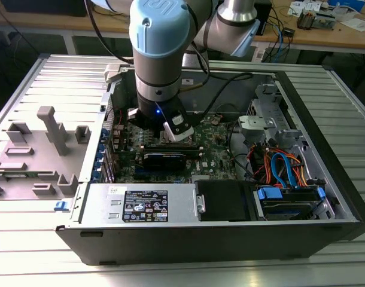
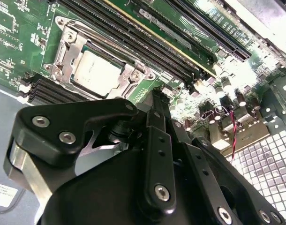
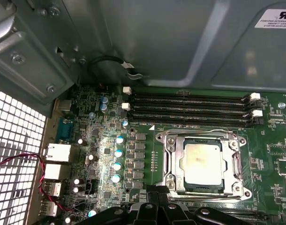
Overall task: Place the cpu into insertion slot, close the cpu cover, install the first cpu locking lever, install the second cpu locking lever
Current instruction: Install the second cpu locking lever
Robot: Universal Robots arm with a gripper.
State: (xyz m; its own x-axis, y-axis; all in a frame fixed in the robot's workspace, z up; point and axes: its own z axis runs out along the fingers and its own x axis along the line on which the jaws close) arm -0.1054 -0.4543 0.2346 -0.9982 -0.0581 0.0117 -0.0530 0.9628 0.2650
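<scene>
Here we find the open computer case (image 1: 326, 197) lying on its side on a ribbed metal table (image 1: 344, 101), with the arm (image 1: 161, 54) reaching down into it over the green motherboard (image 3: 110, 154). In the exterior view the gripper (image 1: 178, 133) hangs just above the board, near the middle of the case. Its fingers stand together; in the second wrist view we see the black linkage of the gripper (image 2: 152, 154).

In both wrist views we see the insertion slot (image 3: 167, 140) beside the long black memory slots (image 3: 190, 108). The cpu cover (image 3: 173, 161) lies flat over the slot. The cpu (image 3: 202, 161) sits inside, its dull silver top showing through the square hole of the cover. The gripper is near the slot and holds nothing that we can see.
</scene>
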